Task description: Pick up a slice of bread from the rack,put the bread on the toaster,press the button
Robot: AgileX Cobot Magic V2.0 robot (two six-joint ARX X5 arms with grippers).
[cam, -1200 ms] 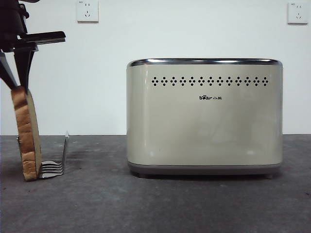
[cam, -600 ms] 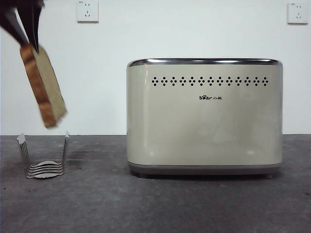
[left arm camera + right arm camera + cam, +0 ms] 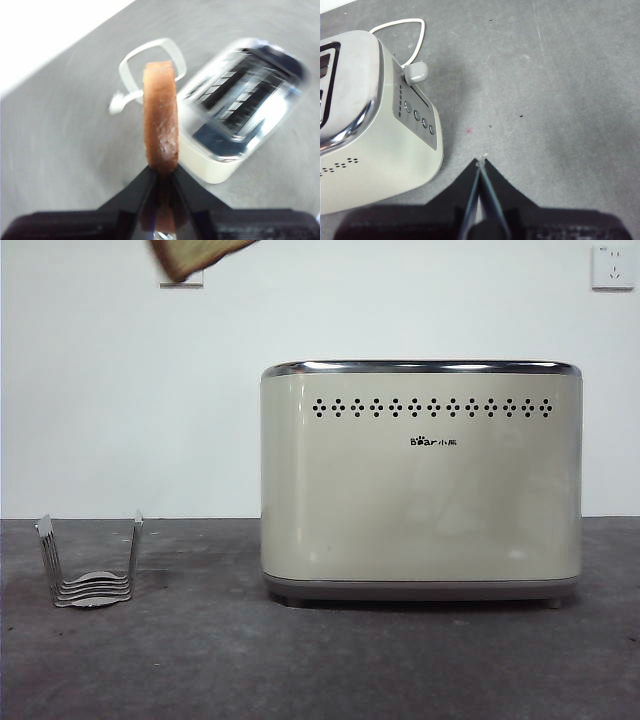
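While the left gripper is clamping the slice of bread by its lower edge, the slice is standing edge-on between the two black jaws in the left wrist view, its brown crust facing the camera. Seen from there, the toaster is lying below and beyond the bread, blurred, with its two dark slots showing inside the chrome top rim, and a white cord is looping on the grey table behind it. From the front, only a brown corner of the bread is showing at the top edge of the picture, high in the air, up and to the left of the toaster and well apart from it. The rack is sitting on the table to the left of the toaster with nothing in it. The right gripper is hanging over bare table beside the toaster's end panel, its jaws pressed together with nothing between them; a grey lever and a row of round buttons are showing on that panel.
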